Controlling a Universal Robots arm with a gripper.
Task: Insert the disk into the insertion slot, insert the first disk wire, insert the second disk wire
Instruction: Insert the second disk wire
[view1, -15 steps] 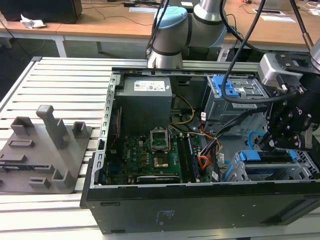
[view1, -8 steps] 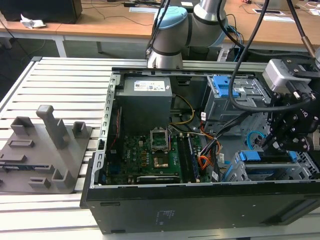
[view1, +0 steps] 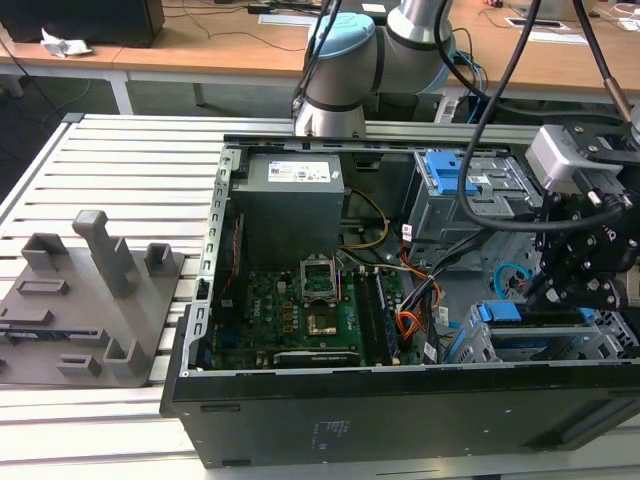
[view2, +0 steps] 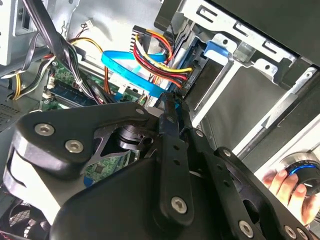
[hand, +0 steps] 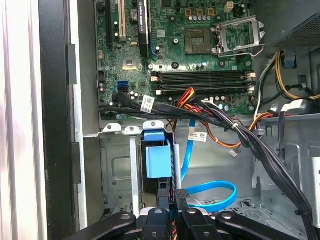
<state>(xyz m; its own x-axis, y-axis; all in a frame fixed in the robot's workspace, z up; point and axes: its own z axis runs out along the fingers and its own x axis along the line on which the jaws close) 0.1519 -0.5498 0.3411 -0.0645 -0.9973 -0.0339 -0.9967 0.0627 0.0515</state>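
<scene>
The disk (hand: 158, 161), clipped in its blue carrier, sits inside the insertion slot (hand: 117, 170), the low grey cage at the case's front; both also show in the exterior view, disk (view1: 500, 312) in slot (view1: 565, 345). My gripper (hand: 173, 194) hangs right over the disk's rear end, its fingers together on the black connector of the blue flat wire (hand: 212, 192). In the second wrist view the gripper (view2: 170, 100) tips meet where the blue wire (view2: 127, 72) ends. Beside it, the red, yellow and black wire bundle (view2: 160, 55) runs to the disk's back.
A taller grey cage with blue tabs (view1: 465, 180) stands behind the slot. The motherboard (view1: 310, 310), the power supply (view1: 290, 205) and a thick black cable bundle (hand: 240, 132) fill the case. A grey fixture (view1: 90, 300) lies on the table at the exterior view's left. A hand (view2: 290, 187) rests outside the case.
</scene>
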